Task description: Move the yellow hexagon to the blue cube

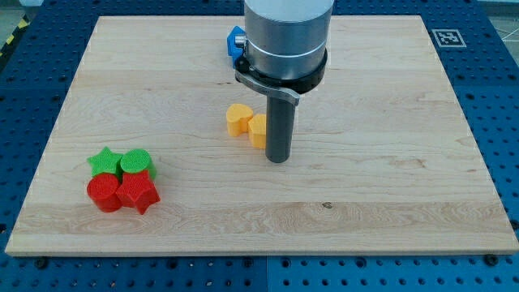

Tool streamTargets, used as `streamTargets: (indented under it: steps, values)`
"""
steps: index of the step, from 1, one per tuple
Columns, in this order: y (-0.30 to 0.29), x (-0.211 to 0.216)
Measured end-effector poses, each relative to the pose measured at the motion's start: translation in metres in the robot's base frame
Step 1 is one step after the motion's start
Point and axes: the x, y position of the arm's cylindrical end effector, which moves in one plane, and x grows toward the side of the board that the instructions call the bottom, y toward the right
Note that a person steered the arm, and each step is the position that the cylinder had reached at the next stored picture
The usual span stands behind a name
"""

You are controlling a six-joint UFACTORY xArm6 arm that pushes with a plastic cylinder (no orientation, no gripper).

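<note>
My tip (278,159) rests on the wooden board (389,162) near its middle. A yellow block (258,130), which may be the hexagon, sits right against the rod's left side, partly hidden by it. A yellow heart-shaped block (238,118) touches that block on its left. A blue block (235,42) lies near the view's top, mostly hidden behind the arm's grey body (285,36); only its left edge shows, so its shape is unclear.
At the view's lower left is a tight cluster: a green star (104,161), a green round block (136,163), a red round block (104,193) and a red star (138,193). A marker tag (448,37) sits beyond the board's top right corner.
</note>
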Motion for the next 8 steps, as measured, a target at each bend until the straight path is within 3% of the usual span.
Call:
streamTargets:
  steps: [3,8]
  values:
    - [-0.019,-0.008]
    - [-0.018,-0.067]
